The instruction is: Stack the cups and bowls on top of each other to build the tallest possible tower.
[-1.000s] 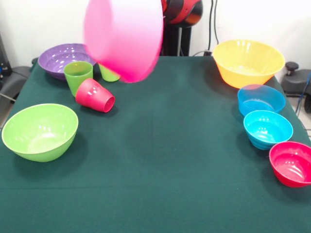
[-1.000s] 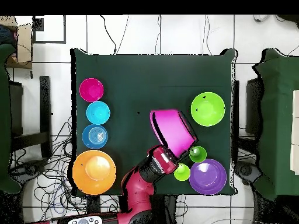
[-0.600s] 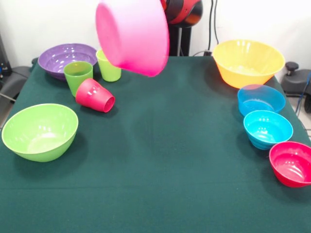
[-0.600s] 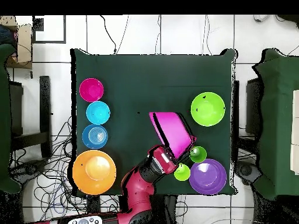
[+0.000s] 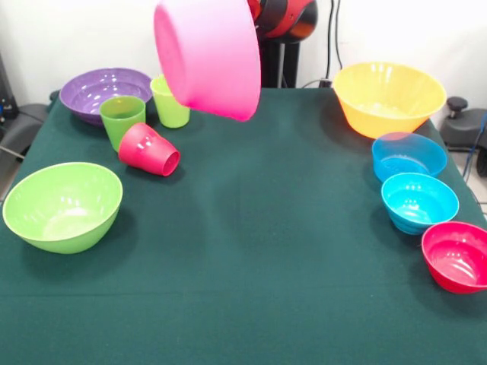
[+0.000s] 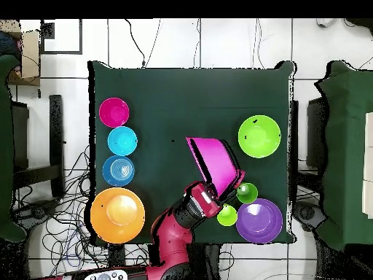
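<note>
The glossy, round pink bowl (image 5: 207, 55) hangs tilted in the air above the table's (image 5: 266, 251) dull green cloth — gripper (image 6: 206, 198) at its rim, grip hidden, cannot tell.

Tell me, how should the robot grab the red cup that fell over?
Probably from above, across its tapered sides near the middle. The red cup lies on its side on the table, base pointing toward the front right in the front view, so its rim cannot be reached from above. The green cup stands close behind, so come down straight.
</note>
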Available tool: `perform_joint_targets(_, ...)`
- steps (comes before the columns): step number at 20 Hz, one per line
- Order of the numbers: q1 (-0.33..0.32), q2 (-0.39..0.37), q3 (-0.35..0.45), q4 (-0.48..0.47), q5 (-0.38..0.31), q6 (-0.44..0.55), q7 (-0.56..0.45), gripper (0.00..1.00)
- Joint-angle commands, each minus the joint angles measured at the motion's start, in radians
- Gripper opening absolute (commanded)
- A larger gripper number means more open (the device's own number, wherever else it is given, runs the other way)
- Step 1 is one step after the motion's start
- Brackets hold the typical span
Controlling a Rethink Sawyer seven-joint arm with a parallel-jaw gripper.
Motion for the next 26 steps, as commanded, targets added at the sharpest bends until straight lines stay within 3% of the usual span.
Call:
perform_joint_targets(1, -0.017, 0.005, 0.144, -0.091, -0.017, -0.020, -0.157, 1.00)
perform_joint_targets(6, -0.024, 0.008, 0.132, -0.094, -0.037, -0.017, -0.126, 1.00)
perform_joint_targets(14, -0.027, 0.030, 0.146, -0.105, 0.022, -0.068, -0.177, 1.00)
perform_joint_targets(21, -0.054, 0.049, 0.131, -0.116, -0.044, -0.087, -0.095, 1.00)
perform_joint_targets(26, -0.063, 0.049, 0.120, -0.103, -0.062, -0.107, -0.117, 1.00)
